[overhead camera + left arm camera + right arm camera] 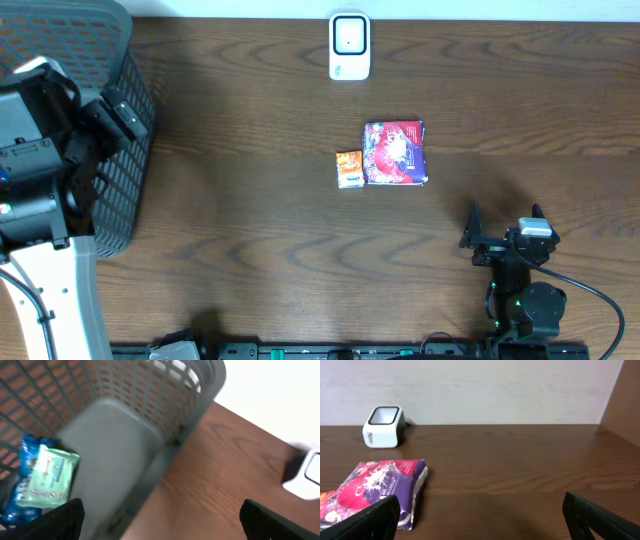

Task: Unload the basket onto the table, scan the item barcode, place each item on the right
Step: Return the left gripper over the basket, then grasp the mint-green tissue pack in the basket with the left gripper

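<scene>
One grey mesh basket (130,150) stands at the table's (250,200) far left corner, and the left gripper (160,505) hangs over its rim with its two fingers spread wide and nothing between them. In the left wrist view, one green and one blue packet (45,482) lie on the basket floor against the left wall. Further right, at the middle of the table's far edge, sits one white scanner (349,46) with its window facing up. Two items lie flat on the middle of the table, well apart from the scanner and from both arms. One is a small orange packet (349,169). Just beside it, on its right and touching or nearly so, is a larger purple packet (396,153) with red and white print. Near the table's near right corner the right gripper (504,228) points toward the far edge, fingers fully apart and empty, with the purple packet ahead and to its left.
</scene>
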You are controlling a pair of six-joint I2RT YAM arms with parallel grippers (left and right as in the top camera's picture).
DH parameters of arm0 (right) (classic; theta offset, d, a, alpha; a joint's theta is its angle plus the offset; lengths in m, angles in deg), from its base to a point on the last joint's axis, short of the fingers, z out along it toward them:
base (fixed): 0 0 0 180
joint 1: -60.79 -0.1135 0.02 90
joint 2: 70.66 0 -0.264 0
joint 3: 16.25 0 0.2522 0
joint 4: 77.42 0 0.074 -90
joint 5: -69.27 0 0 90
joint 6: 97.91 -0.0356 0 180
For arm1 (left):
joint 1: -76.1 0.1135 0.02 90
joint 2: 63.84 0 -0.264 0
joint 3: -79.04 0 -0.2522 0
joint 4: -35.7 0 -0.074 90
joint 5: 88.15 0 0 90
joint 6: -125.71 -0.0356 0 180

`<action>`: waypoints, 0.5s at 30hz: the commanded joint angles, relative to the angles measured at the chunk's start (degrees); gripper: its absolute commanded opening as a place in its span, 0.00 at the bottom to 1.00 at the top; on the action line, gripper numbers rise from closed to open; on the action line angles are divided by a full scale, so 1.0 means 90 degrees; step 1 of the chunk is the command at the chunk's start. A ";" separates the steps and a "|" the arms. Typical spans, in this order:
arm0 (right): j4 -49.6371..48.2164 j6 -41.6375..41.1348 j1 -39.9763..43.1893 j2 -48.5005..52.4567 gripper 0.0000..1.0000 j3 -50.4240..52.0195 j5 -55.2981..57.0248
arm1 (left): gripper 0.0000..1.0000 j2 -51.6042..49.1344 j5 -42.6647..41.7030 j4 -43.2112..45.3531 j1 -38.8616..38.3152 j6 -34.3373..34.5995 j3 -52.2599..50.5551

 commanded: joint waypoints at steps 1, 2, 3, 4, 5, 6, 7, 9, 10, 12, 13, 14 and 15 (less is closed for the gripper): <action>0.0027 -0.0112 -0.0032 -0.0024 0.99 0.0010 -0.0034 | 0.99 -0.0192 0.0520 0.0168 0.0163 -0.0039 0.0068; 0.0024 -0.0112 -0.0032 -0.0024 0.99 0.0010 -0.0034 | 0.99 -0.0257 0.0595 0.0233 0.0236 -0.0036 0.0068; 0.0027 -0.0109 -0.0032 -0.0024 0.99 0.0010 -0.0034 | 0.99 -0.0347 0.0697 0.0296 0.0333 -0.0036 0.0068; 0.0027 -0.0112 -0.0032 -0.0024 0.99 0.0010 -0.0034 | 0.99 -0.0459 0.0804 0.0355 0.0442 -0.0034 0.0068; 0.0024 -0.0112 -0.0032 -0.0024 0.99 0.0010 -0.0034 | 0.99 -0.0583 0.0889 0.0403 0.0556 -0.0034 0.0068; 0.0027 -0.0112 -0.0032 -0.0024 0.99 0.0010 -0.0034 | 0.99 -0.0712 0.0952 0.0437 0.0661 -0.0034 0.0068; 0.0024 -0.0112 -0.0032 -0.0024 0.99 0.0010 -0.0034 | 0.99 -0.0894 0.1015 0.0471 0.0792 -0.0036 0.0068; 0.0024 -0.0112 -0.0032 -0.0024 0.99 0.0010 -0.0034 | 0.99 -0.1146 0.1124 0.0481 0.0952 -0.0029 0.0068; 0.0027 -0.0112 -0.0032 -0.0024 0.99 0.0010 -0.0034 | 0.99 -0.1309 0.1209 0.0481 0.1066 0.0000 0.0068; 0.0024 -0.0112 -0.0032 -0.0024 0.99 0.0010 -0.0034 | 0.99 -0.1554 0.1460 0.0474 0.1263 0.0396 0.0068; 0.0024 -0.0112 -0.0032 -0.0024 0.99 0.0010 -0.0034 | 0.99 -0.1705 0.1598 0.0481 0.1413 0.0658 0.0068; 0.0027 -0.0112 -0.0032 -0.0024 0.99 0.0010 -0.0034 | 0.99 -0.1790 0.1627 0.0495 0.1501 0.0729 0.0068; 0.0024 -0.0112 -0.0032 -0.0024 0.99 0.0010 -0.0034 | 0.99 -0.1894 0.1625 0.0500 0.1600 0.0724 0.0068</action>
